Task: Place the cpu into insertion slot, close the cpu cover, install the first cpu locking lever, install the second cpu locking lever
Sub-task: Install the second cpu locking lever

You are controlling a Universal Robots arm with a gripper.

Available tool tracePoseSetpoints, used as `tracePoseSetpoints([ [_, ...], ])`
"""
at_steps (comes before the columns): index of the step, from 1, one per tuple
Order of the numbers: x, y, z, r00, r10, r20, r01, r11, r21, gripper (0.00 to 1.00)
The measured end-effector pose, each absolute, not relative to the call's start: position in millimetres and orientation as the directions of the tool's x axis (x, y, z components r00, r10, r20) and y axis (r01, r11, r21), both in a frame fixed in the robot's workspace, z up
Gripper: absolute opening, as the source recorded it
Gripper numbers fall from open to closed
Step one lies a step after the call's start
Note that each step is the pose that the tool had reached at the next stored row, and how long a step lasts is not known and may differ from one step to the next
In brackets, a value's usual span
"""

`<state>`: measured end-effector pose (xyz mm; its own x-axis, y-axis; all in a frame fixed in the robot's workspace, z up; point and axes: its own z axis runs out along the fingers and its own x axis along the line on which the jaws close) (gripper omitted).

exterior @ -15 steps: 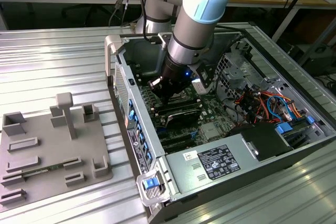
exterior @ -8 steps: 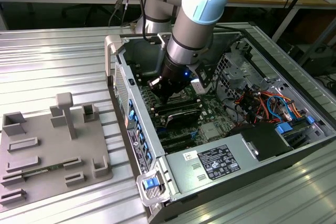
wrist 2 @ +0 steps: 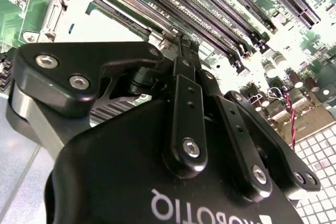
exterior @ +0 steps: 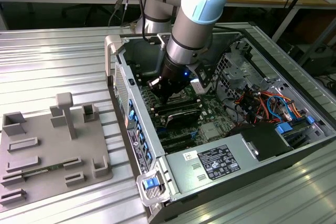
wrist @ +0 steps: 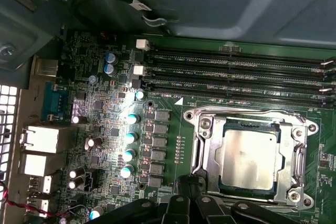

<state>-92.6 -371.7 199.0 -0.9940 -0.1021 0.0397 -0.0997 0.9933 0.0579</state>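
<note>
The cpu lay seated in the insertion slot, the cpu cover framing it. The gripper hovered just beside the slot, jaws together, empty. The thin, stiff cover looked light; likely best pushed at its edge.

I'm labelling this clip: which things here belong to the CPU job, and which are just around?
Job:
- silvery-tan square cpu, seated in the socket
- silvery metal cpu cover framing it
- black end effector near the socket

Just around:
- long black memory slots
- grey plastic fixture tray
- silver power supply box
</note>
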Motion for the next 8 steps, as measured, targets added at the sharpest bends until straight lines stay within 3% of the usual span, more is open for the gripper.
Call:
tracePoseSetpoints([
  [8,-92.4,-371.6,203.6,-0.994,-0.101,0.042,-0.100,0.994,0.031,0.11],
])
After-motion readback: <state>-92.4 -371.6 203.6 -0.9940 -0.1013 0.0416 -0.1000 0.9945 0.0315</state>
